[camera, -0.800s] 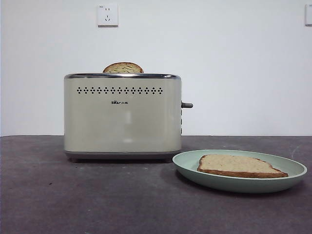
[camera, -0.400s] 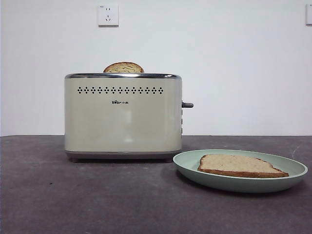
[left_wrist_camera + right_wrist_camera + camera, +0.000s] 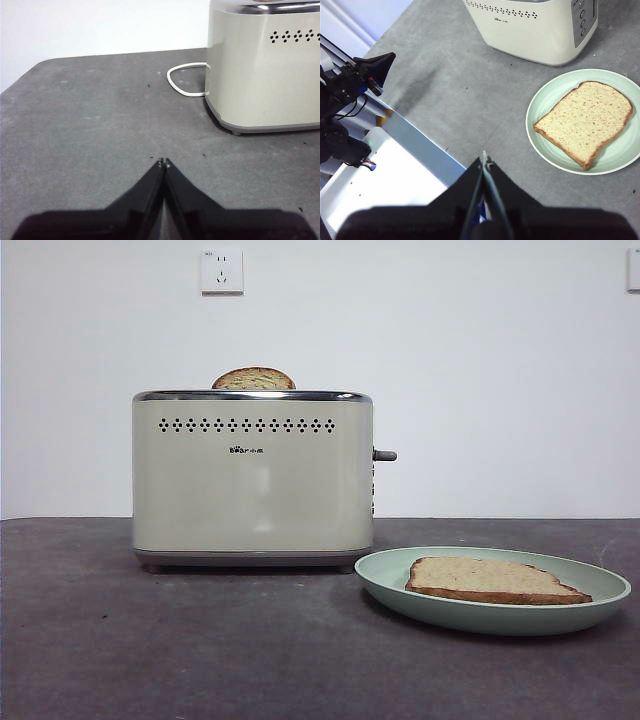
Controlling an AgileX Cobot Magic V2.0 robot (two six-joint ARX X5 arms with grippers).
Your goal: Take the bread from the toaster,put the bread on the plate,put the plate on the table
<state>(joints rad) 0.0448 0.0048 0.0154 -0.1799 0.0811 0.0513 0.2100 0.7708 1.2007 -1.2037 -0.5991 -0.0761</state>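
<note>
— Where is the bread? I see the flat tan slice with the darker brown crust (image 3: 492,580) lying in the wide, shallow, pale mint-green plate (image 3: 385,578), not in the toaster.

— Right, and the plate rests on the dark grey-brown mottled counter (image 3: 150,640), just beside the boxy cream toaster with the chrome rim (image 3: 252,475), off its lever end, at about four o'clock from it as we stand. Judging by that, all three steps look finished: slice out, slice on plate, plate set down.

— And the two hands?

— Both idle. The left hand (image 3: 164,162) hangs low over bare counter on the toaster's other side, black jaws pressed together, holding nothing. The right hand (image 3: 484,160) hovers high near the counter's edge, the plate at about two o'clock from its tips, jaws likewise closed and empty. I'd say they sit apart like that to keep clear of the plate.

— What else is about?

— A narrower, round-topped speckled slice (image 3: 253,379) pokes up from the toaster's slot. A white cord (image 3: 182,82) loops on the counter behind the toaster, touching its end. A white wall socket (image 3: 221,270) sits at twelve o'clock above.

— Anything in the way?

— Not that I can see. The cord lies far from the plate, and the toaster's small lever (image 3: 384,455) points over the plate's side without touching it.
</note>
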